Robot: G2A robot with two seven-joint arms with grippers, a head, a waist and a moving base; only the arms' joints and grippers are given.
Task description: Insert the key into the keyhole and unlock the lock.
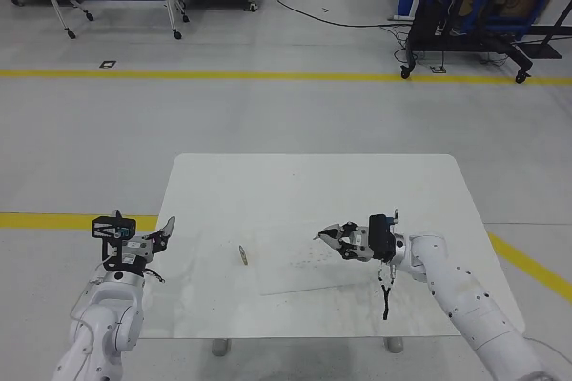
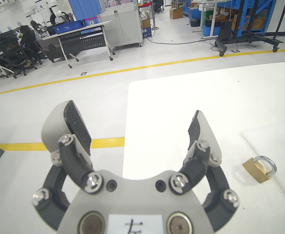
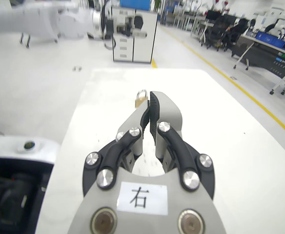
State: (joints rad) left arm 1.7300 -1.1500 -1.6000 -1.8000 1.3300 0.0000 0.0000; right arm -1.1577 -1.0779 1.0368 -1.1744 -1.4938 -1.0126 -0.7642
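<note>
left claw [image 2: 134, 115] wide open, right claw [image 3: 149, 104] pinched shut; padlock [image 2: 256, 171] looks hard, slick, probably best grabbed by its brass body.

Left gripper [image 2: 134, 118] spread wide; right gripper [image 3: 149, 102] pinched closed.

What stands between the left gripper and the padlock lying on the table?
Nothing visible does. The left gripper is open at the edge of the table, and the padlock lies farther in on it, with no object between them.
</note>
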